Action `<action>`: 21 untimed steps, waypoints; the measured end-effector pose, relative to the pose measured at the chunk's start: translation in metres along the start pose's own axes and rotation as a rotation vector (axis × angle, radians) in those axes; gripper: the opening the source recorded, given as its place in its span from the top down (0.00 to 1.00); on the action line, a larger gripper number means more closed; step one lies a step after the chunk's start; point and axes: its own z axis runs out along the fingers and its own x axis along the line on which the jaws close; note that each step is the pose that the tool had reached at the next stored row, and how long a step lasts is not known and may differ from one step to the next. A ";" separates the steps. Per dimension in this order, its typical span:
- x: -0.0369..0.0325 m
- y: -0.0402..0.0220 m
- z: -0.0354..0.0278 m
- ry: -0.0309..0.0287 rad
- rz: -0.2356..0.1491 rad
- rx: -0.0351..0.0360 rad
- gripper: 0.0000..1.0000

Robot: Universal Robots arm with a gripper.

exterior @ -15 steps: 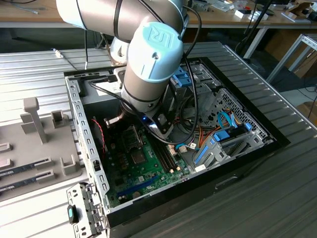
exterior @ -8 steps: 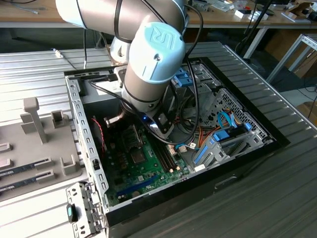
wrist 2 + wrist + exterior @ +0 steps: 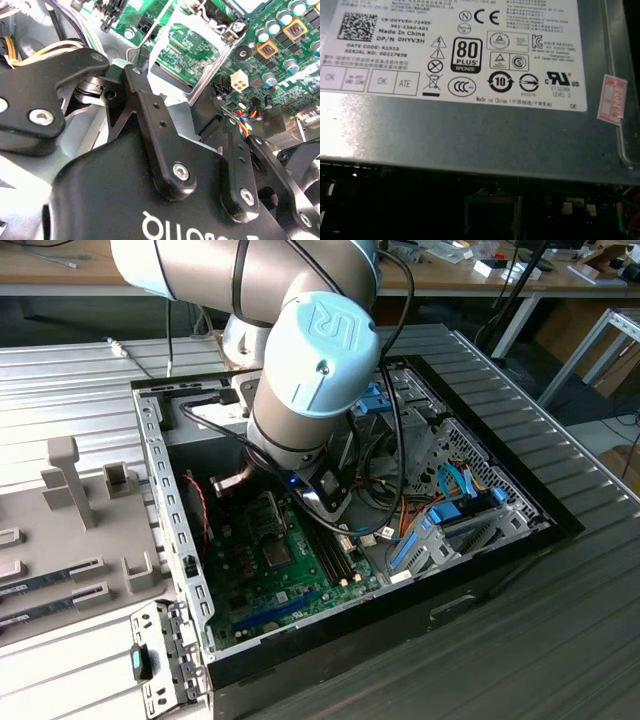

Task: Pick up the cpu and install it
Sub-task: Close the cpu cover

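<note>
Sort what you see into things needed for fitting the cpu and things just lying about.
Needed: socket frame, motherboard, pincer.
Lying about: power supply, blue cables, grey stand.

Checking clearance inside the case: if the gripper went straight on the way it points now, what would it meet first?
Probably the raised CPU socket frame on the green motherboard: in the second wrist view the gripper points at it. How far off it is, I cannot tell.
</note>
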 end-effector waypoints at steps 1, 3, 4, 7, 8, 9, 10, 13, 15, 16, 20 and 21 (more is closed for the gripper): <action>0.0000 -0.0001 0.0000 0.0000 0.000 0.0001 0.43; 0.0000 -0.0003 -0.0003 0.0001 0.000 0.0001 0.43; 0.0000 -0.0003 -0.0008 0.0000 0.000 0.0001 0.43; 0.0000 -0.0015 -0.0025 -0.0007 0.000 -0.0084 0.43; 0.0001 -0.0027 -0.0032 -0.0015 0.000 -0.0168 0.43; 0.0002 -0.0036 -0.0037 -0.0019 0.000 -0.0218 0.43; 0.0003 -0.0045 -0.0041 -0.0024 0.000 -0.0263 0.43; 0.0005 -0.0076 -0.0061 -0.0035 0.001 -0.0389 0.43; 0.0008 -0.0100 -0.0073 -0.0040 0.001 -0.0456 0.43; 0.0009 -0.0116 -0.0080 -0.0043 0.001 -0.0492 0.43; 0.0015 -0.0191 -0.0107 -0.0066 0.002 -0.0726 0.43; 0.0016 -0.0207 -0.0113 -0.0072 0.002 -0.0799 0.43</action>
